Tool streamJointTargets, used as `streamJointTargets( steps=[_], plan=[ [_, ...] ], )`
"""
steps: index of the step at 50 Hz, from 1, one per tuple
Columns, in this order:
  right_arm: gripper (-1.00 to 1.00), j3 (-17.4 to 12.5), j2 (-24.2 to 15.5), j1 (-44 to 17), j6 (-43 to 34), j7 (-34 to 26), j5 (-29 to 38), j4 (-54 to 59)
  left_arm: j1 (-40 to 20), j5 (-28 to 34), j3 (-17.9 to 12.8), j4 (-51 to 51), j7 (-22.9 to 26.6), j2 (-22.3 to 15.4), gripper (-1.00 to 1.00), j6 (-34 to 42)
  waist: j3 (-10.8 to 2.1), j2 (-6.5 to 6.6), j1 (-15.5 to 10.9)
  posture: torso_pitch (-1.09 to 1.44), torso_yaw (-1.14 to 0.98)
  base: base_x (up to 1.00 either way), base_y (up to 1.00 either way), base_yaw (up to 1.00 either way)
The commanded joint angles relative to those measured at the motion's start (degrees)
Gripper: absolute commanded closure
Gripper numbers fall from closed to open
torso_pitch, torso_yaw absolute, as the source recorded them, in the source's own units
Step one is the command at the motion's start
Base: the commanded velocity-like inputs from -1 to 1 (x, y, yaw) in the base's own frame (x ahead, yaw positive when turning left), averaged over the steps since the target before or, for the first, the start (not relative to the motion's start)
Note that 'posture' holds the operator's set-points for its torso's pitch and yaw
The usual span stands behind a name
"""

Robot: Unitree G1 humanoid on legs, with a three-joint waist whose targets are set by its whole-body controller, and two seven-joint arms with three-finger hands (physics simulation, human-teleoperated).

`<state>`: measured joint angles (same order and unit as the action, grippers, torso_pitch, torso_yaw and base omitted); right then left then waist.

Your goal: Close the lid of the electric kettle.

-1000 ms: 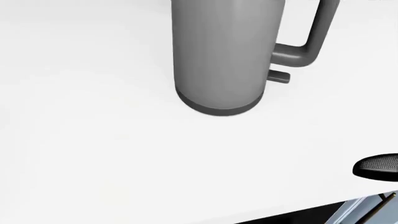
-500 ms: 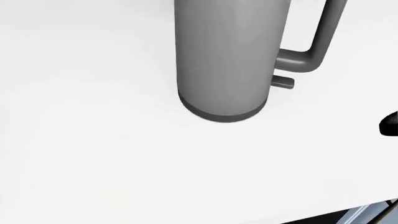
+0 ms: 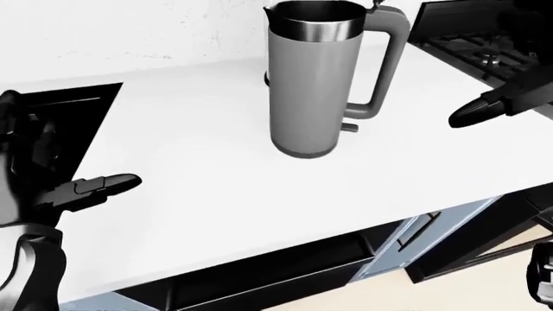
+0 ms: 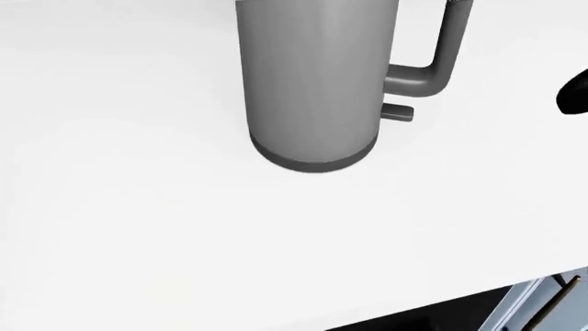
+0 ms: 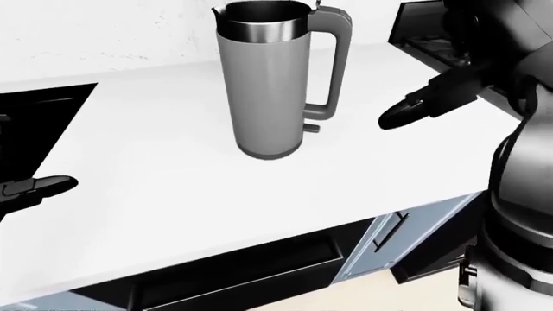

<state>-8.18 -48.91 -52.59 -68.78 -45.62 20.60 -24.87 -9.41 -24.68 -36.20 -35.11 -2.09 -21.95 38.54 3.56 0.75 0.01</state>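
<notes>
Matte black segmented arms; right hand (image 5: 425, 102) with tapered dark fingers; left hand (image 3: 82, 190) black, blocky joints.

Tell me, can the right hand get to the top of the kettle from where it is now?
Probably yes. The right hand hangs open beside the kettle, on its handle side, and only bare counter lies between. It sits below the open rim, so it would need to rise.

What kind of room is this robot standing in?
Most likely a kitchen, rendered in simulation: an electric kettle stands on a white counter, a black stove sits at the view's right, and drawers run beneath.
</notes>
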Motion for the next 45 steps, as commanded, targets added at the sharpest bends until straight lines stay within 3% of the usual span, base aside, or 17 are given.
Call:
streamJointTargets(
  steps=[1, 8, 15, 38, 45],
  plan=[
    [-1.00, -0.6, 0.3, -2.7, 3.1, -2.9, 6.1, 0.8, -1.0, -0.2, -0.7, -2.0, 0.0, -1.0, -1.00, -1.5, -1.21, 0.06, 0.1, 0.00, 0.00, 0.00, 0.00, 0.00],
    [-1.00, -0.3, 6.1, -5.6, 9.2, -9.1, 16.5, 6.5, -0.8, 0.1, -0.5, -1.8, 0.2, -0.8, -1.00, -1.7, -1.29, 0.67, 0.2, 0.00, 0.00, 0.00, 0.00, 0.00],
    [-1.00, -1.4, 8.6, -7.8, 13.1, -13.4, 22.4, 9.8, -0.9, 0.3, -0.3, -1.8, 0.1, -0.7, -1.00, -1.7, -1.44, 1.04, 0.3, 0.00, 0.00, 0.00, 0.00, 0.00],
    [-1.00, -0.9, 14.2, -10.0, 19.2, -15.6, 28.7, 15.2, -1.0, 1.0, 0.2, -0.6, 0.6, -0.4, -1.00, -2.9, -1.71, 1.32, 0.6, 0.00, 0.00, 0.00, 0.00, 0.00],
    [-1.00, -0.2, 15.4, -11.5, 20.4, -15.9, 29.9, 16.9, -0.9, -0.4, -0.9, -3.1, 0.0, -1.0, -1.00, -0.1, -1.69, 1.47, 0.7, 0.00, 0.00, 0.00, 0.00, 0.00]
  ],
)
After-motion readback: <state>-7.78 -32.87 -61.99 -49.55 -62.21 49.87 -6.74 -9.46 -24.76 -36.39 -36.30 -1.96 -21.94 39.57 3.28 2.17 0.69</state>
